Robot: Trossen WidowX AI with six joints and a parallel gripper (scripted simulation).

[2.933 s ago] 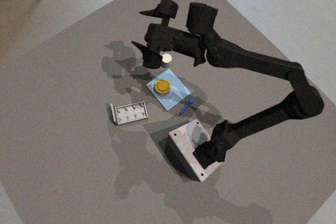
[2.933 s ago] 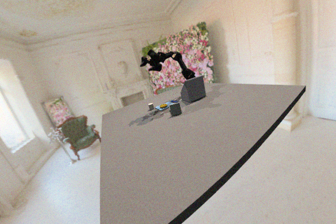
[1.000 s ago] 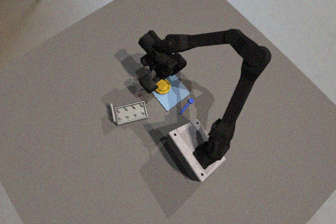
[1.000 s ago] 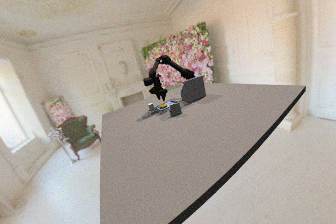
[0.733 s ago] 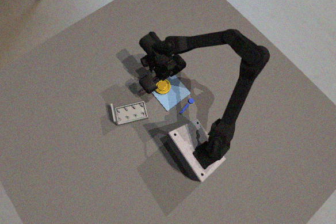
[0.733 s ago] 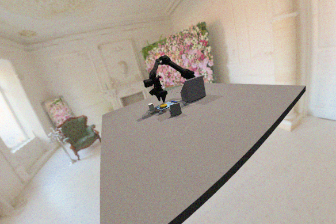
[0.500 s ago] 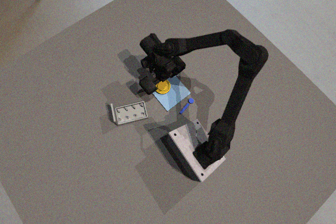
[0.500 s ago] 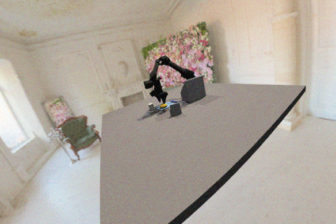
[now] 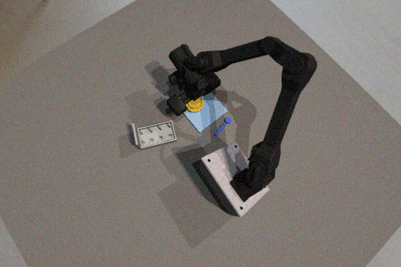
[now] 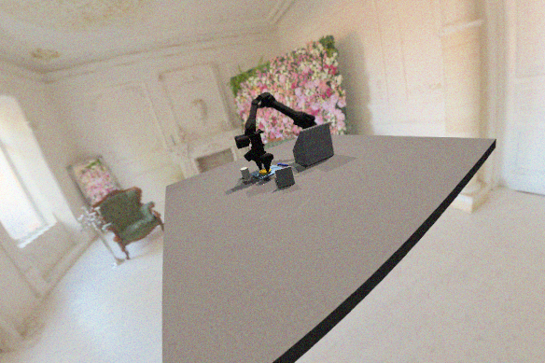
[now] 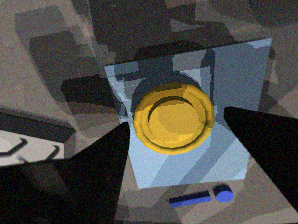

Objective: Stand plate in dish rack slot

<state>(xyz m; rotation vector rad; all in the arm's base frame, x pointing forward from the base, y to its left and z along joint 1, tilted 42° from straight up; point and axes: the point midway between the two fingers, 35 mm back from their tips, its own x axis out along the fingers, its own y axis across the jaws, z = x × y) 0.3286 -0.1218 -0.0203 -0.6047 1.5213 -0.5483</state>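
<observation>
- Hanging right above the yellow plate [image 11: 173,118], the tool [image 11: 175,150] has its two dark fingers spread wide, one on each side of the plate, with nothing between them.
- Lying flat, the plate rests on a light blue mat [image 11: 230,75] on the table [image 9: 86,206]; in the wrist view the fingers do not touch its rim.
- From the top view the tool [image 9: 187,98] and wrist cover most of the plate [image 9: 196,105], leaving only a yellow crescent showing on the mat [image 9: 206,114].
- A small blue spoon [image 9: 222,126] lies on the table just beside the mat's edge, on the side toward the arm's base, apart from the plate. The wrist view shows the spoon [image 11: 200,196] below the mat, between the fingertips but lower.
- The grey dish rack [image 9: 156,134] sits on the table near the mat, apart from it, on the side away from the spoon; its pegs show as small dots.
- The arm rises from a pale base plate [image 9: 213,167] and swings around the spoon to the mat.
- In the exterior view a small pale cup [image 10: 244,172] stands near the tool, beside the mat; the top view hides it under the arm.
</observation>
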